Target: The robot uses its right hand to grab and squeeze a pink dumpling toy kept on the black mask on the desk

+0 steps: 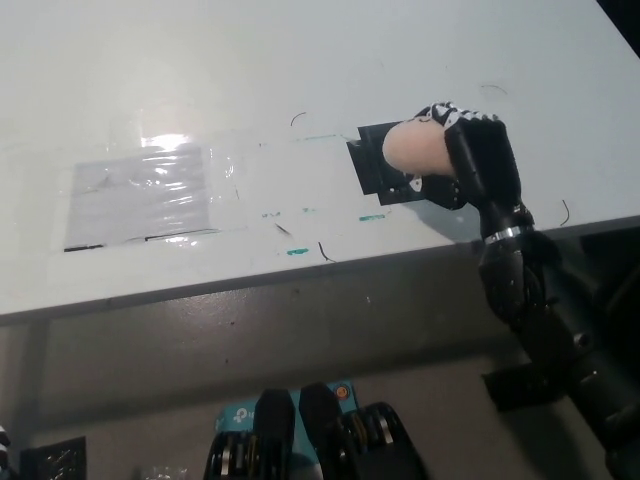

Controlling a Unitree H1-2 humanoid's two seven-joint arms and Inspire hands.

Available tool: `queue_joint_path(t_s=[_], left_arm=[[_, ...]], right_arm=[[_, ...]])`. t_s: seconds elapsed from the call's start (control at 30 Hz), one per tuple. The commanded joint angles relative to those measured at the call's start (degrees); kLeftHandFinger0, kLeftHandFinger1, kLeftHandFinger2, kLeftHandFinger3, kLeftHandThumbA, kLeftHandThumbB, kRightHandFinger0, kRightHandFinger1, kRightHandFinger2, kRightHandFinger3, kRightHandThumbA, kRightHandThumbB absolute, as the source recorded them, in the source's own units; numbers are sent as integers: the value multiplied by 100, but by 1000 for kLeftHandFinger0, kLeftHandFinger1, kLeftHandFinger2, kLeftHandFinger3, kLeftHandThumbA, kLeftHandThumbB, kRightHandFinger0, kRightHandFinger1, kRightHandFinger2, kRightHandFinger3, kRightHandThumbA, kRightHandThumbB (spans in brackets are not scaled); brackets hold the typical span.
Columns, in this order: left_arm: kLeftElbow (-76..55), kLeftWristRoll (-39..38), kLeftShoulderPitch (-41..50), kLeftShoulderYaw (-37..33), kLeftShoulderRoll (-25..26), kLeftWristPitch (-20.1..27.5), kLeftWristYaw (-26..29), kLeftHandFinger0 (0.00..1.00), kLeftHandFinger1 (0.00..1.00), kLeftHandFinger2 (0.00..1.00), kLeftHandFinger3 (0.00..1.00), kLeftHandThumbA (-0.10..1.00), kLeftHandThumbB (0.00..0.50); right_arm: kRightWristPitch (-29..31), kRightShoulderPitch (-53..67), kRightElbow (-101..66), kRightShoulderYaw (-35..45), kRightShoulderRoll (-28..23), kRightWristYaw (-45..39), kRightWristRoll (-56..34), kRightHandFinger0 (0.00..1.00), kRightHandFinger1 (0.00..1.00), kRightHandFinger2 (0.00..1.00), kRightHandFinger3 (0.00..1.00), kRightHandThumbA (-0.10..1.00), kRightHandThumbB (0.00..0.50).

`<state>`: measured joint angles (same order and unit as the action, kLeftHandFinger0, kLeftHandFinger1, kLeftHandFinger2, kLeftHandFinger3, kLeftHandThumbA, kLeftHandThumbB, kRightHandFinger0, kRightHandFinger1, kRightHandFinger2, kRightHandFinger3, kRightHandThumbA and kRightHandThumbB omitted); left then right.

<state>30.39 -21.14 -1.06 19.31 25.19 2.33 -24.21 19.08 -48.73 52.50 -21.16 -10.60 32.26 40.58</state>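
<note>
The black right arm rises from the lower right corner, crosses the desk's near edge and ends in the right hand (pixel 470 160), whose fingers curl leftward over the pink dumpling toy (pixel 418 148) and are clamped on it. The back of the hand faces the right side of the picture; the fingertips wrap the toy's top and far side.

The toy is a pale pink rounded lump, its bare end pointing toward picture left — its long axis seems to run roughly left to right, though the hand hides the other end. It sits over the black mask (pixel 378 168), a dark square patch on the white desk (pixel 300 60); whether toy and mask touch cannot be told.

The mask lies near the desk's front edge. To its left, well apart, a clear plastic sheet (pixel 150 195) lies flat — and small green marks (pixel 298 251) dot the surface between. Beyond the mask the desk stretches open and bare.
</note>
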Motion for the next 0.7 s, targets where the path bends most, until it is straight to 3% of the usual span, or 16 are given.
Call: queue_joint_path(t_s=[0.0,0.03,0.1,0.13,0.17,0.2,0.3,0.33,0.37,0.4,0.47,0.53,0.67], left_arm=[[-116,-83,5,87,135,103,4,0,28,123,204,1000,500],[-111,-65,3,83,137,110,18,0,25,122,201,1000,500],[-74,-77,-3,79,146,147,-25,0,40,137,213,1000,500],[-73,-73,-19,77,149,144,-21,0,42,139,214,1000,500],[-33,-93,-35,78,160,155,-60,0,38,139,202,1000,500],[-22,-113,-46,88,163,127,-64,0,25,126,193,1000,500],[-60,-115,-41,89,164,103,-57,0,16,113,184,1000,500],[-106,-111,-25,85,168,93,-61,0,19,116,185,1000,500],[-113,-122,-26,96,161,67,-42,0,17,111,179,1000,500],[-103,-99,-35,87,169,94,-38,0,29,131,186,1000,500],[-125,-104,-36,97,165,72,-20,0,33,140,199,1000,500],[-114,-90,-47,95,173,122,-26,0,30,133,202,1000,500],[-91,-71,-63,93,183,101,-2,0,23,146,219,1000,500]], right_arm=[[-585,-768,-7,-91,-185,-1307,-118,0,1,290,455,-100,0],[-643,-776,-16,-93,-183,-1409,-135,0,0,277,512,-100,0],[-679,-790,4,-107,-180,-1508,-138,0,0,250,726,-100,6],[-697,-801,10,-104,-181,-1535,-144,0,0,232,766,-100,0],[-770,-822,53,-147,-183,-1700,-126,6,55,281,934,-100,27],[-834,-846,72,-200,-197,-1879,-96,56,130,332,1000,-100,11],[-1107,-890,115,-273,-203,-2356,-106,387,453,578,1000,-55,41],[-1388,-911,72,-374,-224,-2651,11,582,682,809,1000,84,32],[-1483,-895,13,-399,-231,-2724,43,670,833,947,1000,146,63],[-1610,-903,-2,-436,-233,-2841,77,775,988,1000,1000,177,75],[-1752,-915,-65,-508,-256,-3061,115,951,1000,1000,1000,235,95],[-1829,-915,-125,-556,-275,-3176,125,971,1000,1000,1000,267,103],[-1910,-878,-180,-605,-275,-3364,52,1000,1000,1000,1000,306,183]])
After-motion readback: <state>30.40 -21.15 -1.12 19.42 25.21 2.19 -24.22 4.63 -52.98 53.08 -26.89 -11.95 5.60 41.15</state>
